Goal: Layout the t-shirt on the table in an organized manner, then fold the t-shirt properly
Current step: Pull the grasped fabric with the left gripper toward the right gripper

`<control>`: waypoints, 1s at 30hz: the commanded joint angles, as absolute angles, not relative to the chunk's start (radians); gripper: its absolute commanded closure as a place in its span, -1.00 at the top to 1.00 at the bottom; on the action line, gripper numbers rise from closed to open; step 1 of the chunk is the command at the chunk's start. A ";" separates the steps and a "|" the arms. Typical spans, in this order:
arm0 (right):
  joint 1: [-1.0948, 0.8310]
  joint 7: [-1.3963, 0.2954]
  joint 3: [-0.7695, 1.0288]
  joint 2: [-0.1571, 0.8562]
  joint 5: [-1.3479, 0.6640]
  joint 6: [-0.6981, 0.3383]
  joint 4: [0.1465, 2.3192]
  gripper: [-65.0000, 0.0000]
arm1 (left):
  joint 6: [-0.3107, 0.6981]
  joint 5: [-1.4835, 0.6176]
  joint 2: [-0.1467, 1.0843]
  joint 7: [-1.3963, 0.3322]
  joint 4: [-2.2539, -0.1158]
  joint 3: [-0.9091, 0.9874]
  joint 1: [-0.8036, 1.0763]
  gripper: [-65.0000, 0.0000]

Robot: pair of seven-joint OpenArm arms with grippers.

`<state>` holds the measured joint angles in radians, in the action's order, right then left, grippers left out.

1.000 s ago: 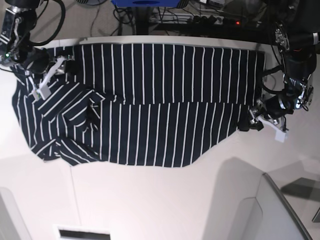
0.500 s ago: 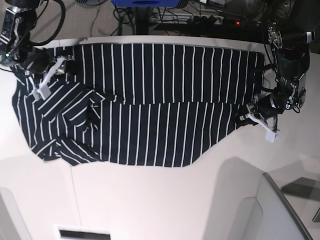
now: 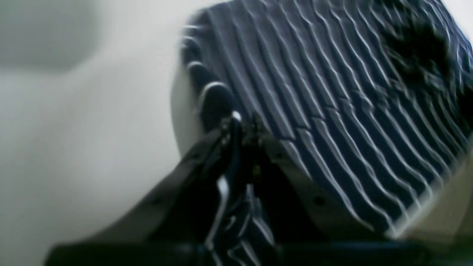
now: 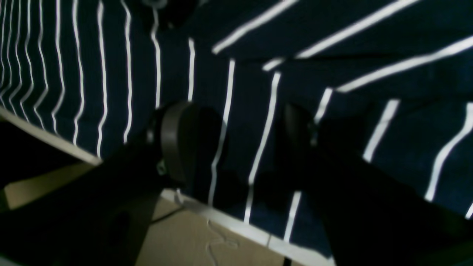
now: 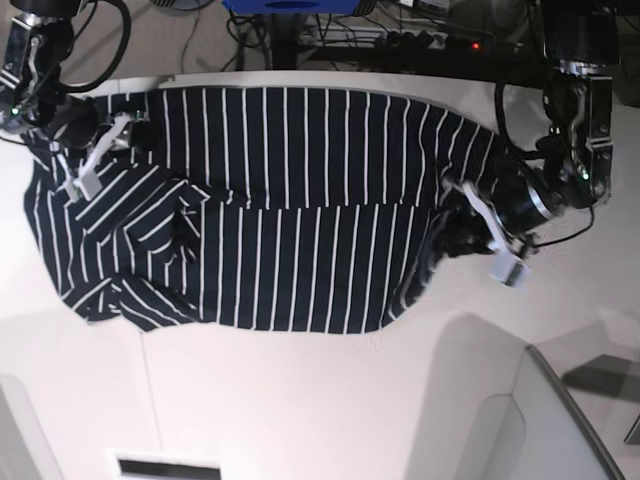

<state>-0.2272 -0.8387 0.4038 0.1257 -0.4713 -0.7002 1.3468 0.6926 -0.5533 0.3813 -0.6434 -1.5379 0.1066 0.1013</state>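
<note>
The left fingers [image 3: 244, 127] are pinched tight on the t-shirt [image 5: 300, 200] hem, now dragged inward from where it lay flat a second ago, while the right fingers [image 4: 236, 140] stand parted over striped cloth at the far edge of the tabletop [image 5: 300, 400].

Beyond the far edge, a blue panel [image 5: 290, 5] shows at the top, with tangled black cables [image 5: 345, 35] and a small red light [image 5: 475, 45] beside it. A pale raised panel [image 5: 560, 430] fills the near right corner.
</note>
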 commanded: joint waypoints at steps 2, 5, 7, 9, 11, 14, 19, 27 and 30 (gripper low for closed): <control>-0.222 -0.848 0.404 0.134 -0.464 -0.698 1.354 0.03 | 0.691 -0.458 0.389 -0.625 -1.620 0.038 0.130 -1.00; -0.211 -0.848 0.404 0.133 -0.464 -0.698 1.339 0.03 | 0.670 -0.282 0.354 -0.622 -1.682 -0.070 0.185 -1.00; -0.200 -0.849 0.404 0.136 -0.464 -0.698 1.311 0.03 | 0.670 -0.162 0.335 -0.624 -1.710 -0.127 0.220 -1.00; -0.196 -0.848 0.404 0.137 -0.464 -0.698 1.279 0.02 | 0.670 -0.036 0.314 -0.624 -1.733 -0.174 0.252 -1.00; -0.189 -0.846 0.404 0.137 -0.464 -0.698 1.262 0.02 | 0.671 0.068 0.302 -0.622 -1.750 -0.213 0.295 -1.00; -0.182 -0.846 0.404 0.137 -0.464 -0.698 1.245 0.02 | 0.670 0.205 0.297 -0.622 -1.758 -0.262 0.344 -1.00; -0.174 -0.846 0.404 0.137 -0.464 -0.698 1.247 0.02 | 0.668 0.286 0.277 -0.624 -1.756 -0.245 0.371 -1.00; -0.170 -0.846 0.404 0.137 -0.464 -0.698 1.251 0.03 | 0.667 0.292 0.275 -0.625 -1.764 -0.216 0.367 -0.58; -0.170 -0.846 0.404 0.137 -0.464 -0.698 1.251 0.03 | 0.667 0.292 0.275 -0.625 -1.764 -0.209 0.367 0.00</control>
<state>-0.1669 -0.8146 0.4057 0.1318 -0.4988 -0.7162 1.2499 0.6701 0.2924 0.2718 -0.6384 -1.7439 -0.2115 0.3687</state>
